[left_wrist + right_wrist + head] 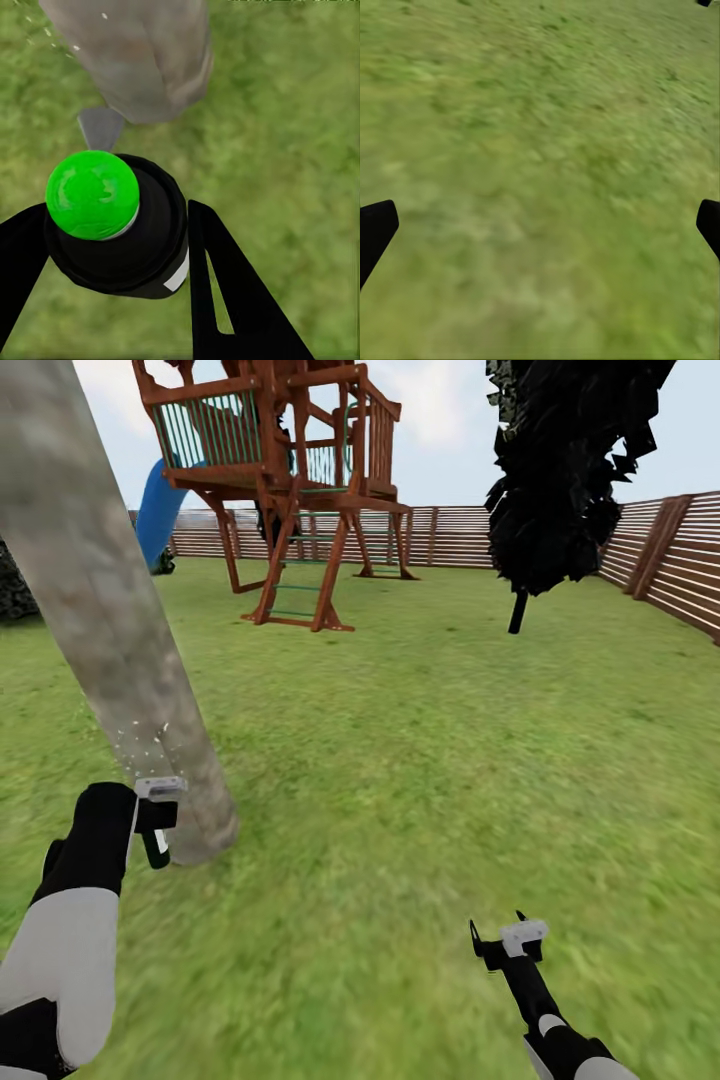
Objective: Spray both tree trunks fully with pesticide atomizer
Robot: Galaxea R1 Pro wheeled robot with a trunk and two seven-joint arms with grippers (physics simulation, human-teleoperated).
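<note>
Green-capped black pesticide atomizer [112,225] pinched in left gripper [112,247] beside tree trunk [110,620]; right gripper [540,225] spread, empty.

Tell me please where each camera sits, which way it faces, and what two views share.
Head view: on the head, facing forward and down; both arms, tree trunk, lawn.
Left wrist view: on the left arm, along the left gripper shut on the sprayer, facing the trunk base.
Right wrist view: over grass; open right gripper.
Shared: trunk and sprayer, head and left wrist.
</note>
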